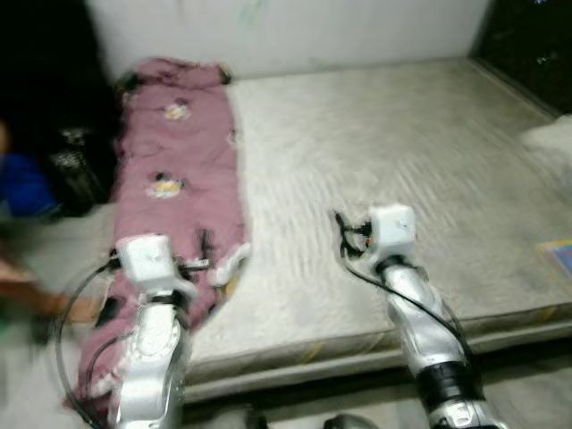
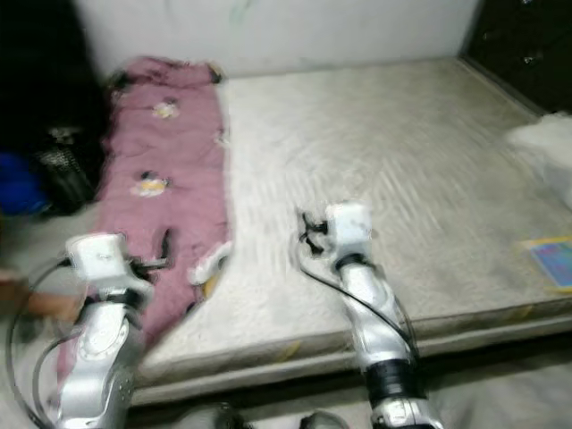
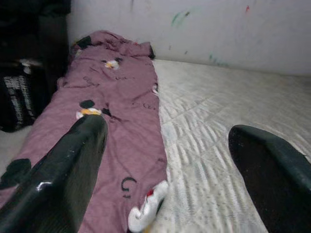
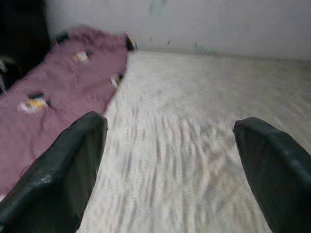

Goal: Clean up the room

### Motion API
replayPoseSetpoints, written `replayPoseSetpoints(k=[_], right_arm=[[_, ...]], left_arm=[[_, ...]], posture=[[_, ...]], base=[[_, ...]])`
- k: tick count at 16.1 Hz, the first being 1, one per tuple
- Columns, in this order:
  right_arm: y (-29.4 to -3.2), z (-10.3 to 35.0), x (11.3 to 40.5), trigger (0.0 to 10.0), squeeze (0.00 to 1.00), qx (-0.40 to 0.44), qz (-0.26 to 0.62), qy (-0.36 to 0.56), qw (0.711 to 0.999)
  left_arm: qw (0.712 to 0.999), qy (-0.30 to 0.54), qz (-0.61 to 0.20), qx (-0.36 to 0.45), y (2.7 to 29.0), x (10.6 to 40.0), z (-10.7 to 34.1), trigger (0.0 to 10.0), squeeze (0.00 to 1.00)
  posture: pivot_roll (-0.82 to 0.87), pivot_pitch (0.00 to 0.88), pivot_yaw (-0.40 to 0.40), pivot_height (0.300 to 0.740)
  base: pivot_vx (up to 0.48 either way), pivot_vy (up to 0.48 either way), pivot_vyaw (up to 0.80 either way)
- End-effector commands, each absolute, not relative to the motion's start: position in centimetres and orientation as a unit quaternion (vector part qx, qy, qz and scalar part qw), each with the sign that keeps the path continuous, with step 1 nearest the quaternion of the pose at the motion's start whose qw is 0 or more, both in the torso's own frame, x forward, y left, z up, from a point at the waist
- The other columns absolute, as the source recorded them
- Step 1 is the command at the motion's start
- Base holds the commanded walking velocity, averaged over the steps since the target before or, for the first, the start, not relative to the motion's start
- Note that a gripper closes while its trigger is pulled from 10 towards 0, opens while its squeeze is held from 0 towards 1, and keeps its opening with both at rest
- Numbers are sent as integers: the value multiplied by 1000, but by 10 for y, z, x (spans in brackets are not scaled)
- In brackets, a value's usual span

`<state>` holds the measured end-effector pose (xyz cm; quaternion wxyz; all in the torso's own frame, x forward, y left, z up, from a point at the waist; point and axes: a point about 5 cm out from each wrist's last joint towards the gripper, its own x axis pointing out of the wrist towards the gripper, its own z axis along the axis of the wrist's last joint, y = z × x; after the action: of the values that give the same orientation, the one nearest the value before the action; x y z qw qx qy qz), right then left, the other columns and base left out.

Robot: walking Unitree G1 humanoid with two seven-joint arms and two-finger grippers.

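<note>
At the far left, dark bags (image 1: 76, 170) stand on the floor against the wall, with something blue (image 1: 22, 183) beside them, blurred.

Next comes the blanket (image 1: 174, 170), pink with small cartoon prints. It lies as 1 long strip on the left edge of the mattress (image 1: 384, 152). Its long axis runs from the wall at the far end toward the robot, and its near end hangs over the mattress's front-left corner. A white trimmed corner (image 3: 146, 213) curls up on its right edge near the front.

The left gripper (image 3: 165, 160) hovers above the near part of the blanket, pointing along it toward the wall. Its 2 fingers (image 3: 63, 170) are spread wide and hold nothing.

The right gripper (image 4: 170, 160) hovers over bare mattress to the right of the blanket, also aimed at the wall. Its fingers (image 4: 63, 165) stand wide apart and touch nothing.

Further right, a white pile (image 1: 552, 138) sits at the mattress's right edge, and a flat coloured thing (image 2: 550, 259) lies near the front-right corner, too blurred to tell.
</note>
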<state>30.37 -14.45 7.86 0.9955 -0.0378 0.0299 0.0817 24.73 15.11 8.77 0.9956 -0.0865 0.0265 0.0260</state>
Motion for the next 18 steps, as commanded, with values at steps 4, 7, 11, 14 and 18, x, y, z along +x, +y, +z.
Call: replayPoseSetpoints(k=[4, 7, 11, 14, 18], right_arm=[[-139, 85, 306, 10000, 0, -38, 88, 16, 995], [-138, 86, 307, 10000, 0, -40, 89, 14, 995], [-136, 87, 307, 10000, 0, -33, 91, 9, 995], [-135, 87, 306, 10000, 0, -29, 91, 8, 995], [-136, 86, 305, 10000, 0, -29, 90, 9, 995]], left_arm=[[997, 22, 32, -74, 157, 248, 91, 10000, 0], [996, 15, 33, -80, 156, 248, 92, 10000, 0], [997, 12, 34, -72, 156, 248, 93, 10000, 0], [997, 15, 37, -72, 157, 247, 93, 10000, 0], [996, 19, 27, -85, 155, 246, 92, 10000, 0]], posture=[[13, 0, 27, 740], [14, 0, 28, 740], [17, 0, 29, 740], [18, 0, 30, 740], [18, 0, 31, 740]], base=[[0, 480, 0], [0, 480, 0], [0, 120, 0], [0, 0, 0], [0, 480, 0]])
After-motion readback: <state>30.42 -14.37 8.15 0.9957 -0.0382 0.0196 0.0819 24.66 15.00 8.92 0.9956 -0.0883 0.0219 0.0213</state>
